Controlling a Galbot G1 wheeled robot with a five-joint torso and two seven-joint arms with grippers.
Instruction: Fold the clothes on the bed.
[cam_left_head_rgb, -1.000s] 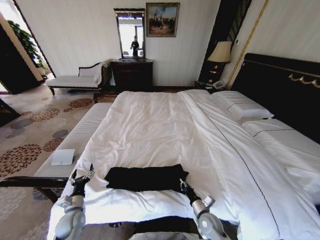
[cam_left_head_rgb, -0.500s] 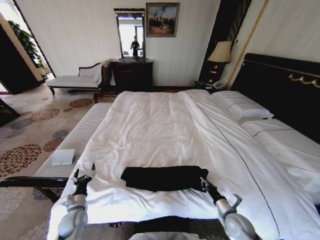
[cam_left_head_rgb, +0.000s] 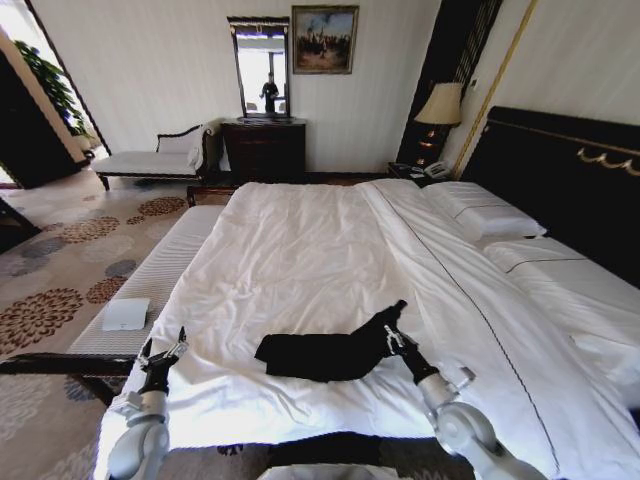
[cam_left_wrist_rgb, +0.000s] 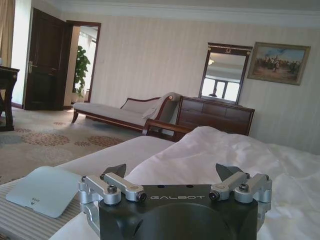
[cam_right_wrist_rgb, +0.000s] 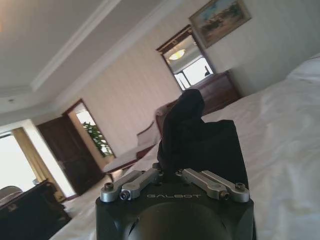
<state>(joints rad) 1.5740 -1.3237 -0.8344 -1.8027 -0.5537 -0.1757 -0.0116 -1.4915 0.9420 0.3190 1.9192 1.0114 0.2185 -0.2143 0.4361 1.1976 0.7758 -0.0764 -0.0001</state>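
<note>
The clothes (cam_left_head_rgb: 320, 355), a folded black T-shirt, lie on the white duvet near the foot of the bed (cam_left_head_rgb: 330, 250). My right gripper (cam_left_head_rgb: 392, 335) is shut on the shirt's right end and holds it lifted above the duvet, a black peak of cloth standing up from it. In the right wrist view the clothes (cam_right_wrist_rgb: 200, 140) rise straight out of the shut right gripper (cam_right_wrist_rgb: 170, 172). My left gripper (cam_left_head_rgb: 165, 352) stands open at the bed's left front corner, apart from the shirt. The left wrist view shows the left gripper (cam_left_wrist_rgb: 172, 175) open with nothing between its fingers.
A striped bench (cam_left_head_rgb: 150, 285) with a white card (cam_left_head_rgb: 126, 314) runs along the bed's left side. Pillows (cam_left_head_rgb: 485, 215) and a dark headboard (cam_left_head_rgb: 570, 180) are at the right. A dresser (cam_left_head_rgb: 265, 150), chaise (cam_left_head_rgb: 155, 160) and lamp (cam_left_head_rgb: 442, 105) stand by the far wall.
My right gripper has risen with the shirt's right end, lifting it off the duvet. The shirt has slid right and bunched narrower. The left arm has barely moved.
</note>
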